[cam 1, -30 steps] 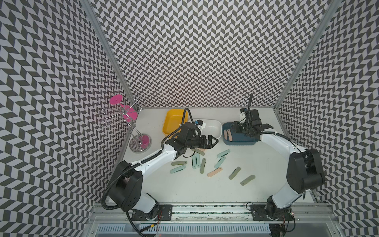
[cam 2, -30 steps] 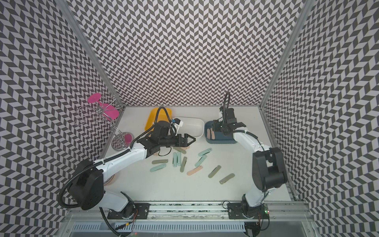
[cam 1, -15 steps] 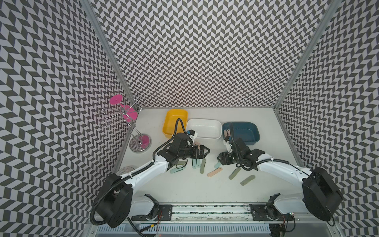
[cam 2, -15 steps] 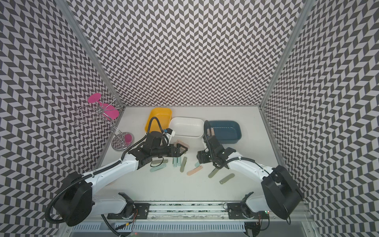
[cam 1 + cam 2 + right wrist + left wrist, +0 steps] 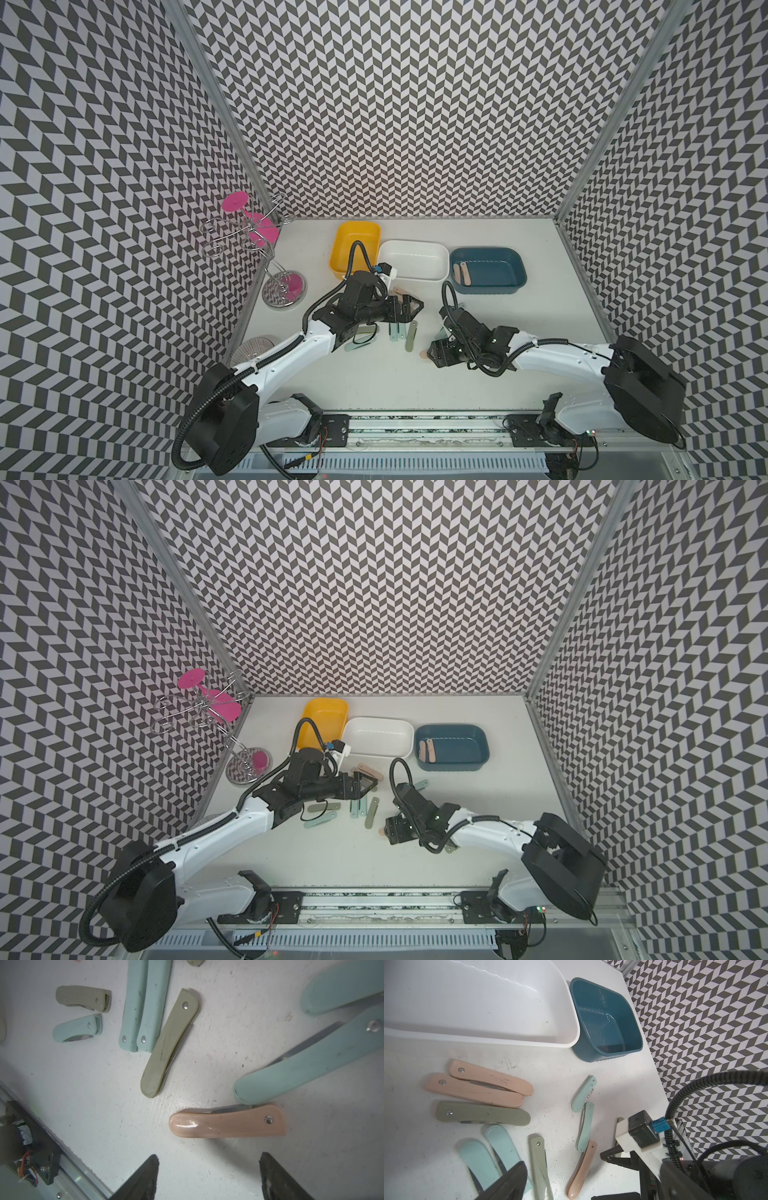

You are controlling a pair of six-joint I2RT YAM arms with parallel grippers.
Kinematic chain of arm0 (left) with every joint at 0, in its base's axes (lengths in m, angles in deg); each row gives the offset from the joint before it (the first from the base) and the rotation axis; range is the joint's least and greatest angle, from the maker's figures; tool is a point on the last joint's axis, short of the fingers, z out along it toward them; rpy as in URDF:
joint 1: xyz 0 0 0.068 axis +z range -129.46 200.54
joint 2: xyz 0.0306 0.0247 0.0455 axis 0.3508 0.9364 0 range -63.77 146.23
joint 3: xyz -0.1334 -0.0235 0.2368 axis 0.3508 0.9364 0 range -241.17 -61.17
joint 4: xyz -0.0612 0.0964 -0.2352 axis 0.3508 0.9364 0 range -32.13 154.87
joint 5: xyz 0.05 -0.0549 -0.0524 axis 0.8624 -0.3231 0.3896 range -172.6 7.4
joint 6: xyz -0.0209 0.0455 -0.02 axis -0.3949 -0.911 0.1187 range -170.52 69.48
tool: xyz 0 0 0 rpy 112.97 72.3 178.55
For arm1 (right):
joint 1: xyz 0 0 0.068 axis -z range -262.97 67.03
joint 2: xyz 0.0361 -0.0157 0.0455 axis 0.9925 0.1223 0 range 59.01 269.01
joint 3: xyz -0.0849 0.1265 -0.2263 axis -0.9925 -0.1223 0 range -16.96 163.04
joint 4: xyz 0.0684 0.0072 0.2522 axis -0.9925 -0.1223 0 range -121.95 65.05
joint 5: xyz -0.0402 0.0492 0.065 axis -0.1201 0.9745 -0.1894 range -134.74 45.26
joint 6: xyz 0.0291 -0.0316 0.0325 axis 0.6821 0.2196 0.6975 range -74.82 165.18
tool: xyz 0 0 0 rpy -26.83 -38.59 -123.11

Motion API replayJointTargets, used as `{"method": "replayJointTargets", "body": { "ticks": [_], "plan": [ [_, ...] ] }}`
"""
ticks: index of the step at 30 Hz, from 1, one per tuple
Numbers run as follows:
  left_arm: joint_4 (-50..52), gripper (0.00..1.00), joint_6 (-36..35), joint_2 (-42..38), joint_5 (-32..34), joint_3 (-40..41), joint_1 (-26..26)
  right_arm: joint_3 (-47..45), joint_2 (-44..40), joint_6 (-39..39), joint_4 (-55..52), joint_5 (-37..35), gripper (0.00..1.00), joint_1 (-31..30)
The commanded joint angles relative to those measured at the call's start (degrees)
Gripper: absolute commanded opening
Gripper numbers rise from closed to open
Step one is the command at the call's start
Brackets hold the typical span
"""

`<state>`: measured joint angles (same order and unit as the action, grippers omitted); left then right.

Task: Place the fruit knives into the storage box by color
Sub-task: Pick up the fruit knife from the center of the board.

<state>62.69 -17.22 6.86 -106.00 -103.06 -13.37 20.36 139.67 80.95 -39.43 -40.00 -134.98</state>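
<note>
While the right gripper (image 5: 208, 1156) hangs low with its jaws spread wide and empty, a peach knife (image 5: 226, 1122) lies flat just ahead of its fingertips, touching a mint knife (image 5: 301, 1068) beyond. And the left gripper (image 5: 409, 305) gapes open too, holding nothing, over two mint knives (image 5: 500, 1147) side by side. Two peach knives (image 5: 462, 274) sit in the blue box (image 5: 490, 289), well beyond both.

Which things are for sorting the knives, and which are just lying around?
For the job: peach knives, mint knives, green knives, yellow box, white box, blue box.
Just lying about: wire rack, pink glass.
</note>
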Motion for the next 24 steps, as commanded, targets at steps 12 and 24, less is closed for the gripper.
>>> {"method": "replayJointTargets", "body": {
  "ticks": [12,24],
  "plan": [
    [-1.4,1.00,0.4,-0.3,-0.1,0.0,0.8,3.8,6.8,3.0,4.8,-1.2,0.74,-0.5],
    [-2.5,1.00,1.0,0.4,-1.7,-0.6,2.1,10.6,13.9,0.4,-4.2,-14.0,0.63,-3.6]
  ]
}}
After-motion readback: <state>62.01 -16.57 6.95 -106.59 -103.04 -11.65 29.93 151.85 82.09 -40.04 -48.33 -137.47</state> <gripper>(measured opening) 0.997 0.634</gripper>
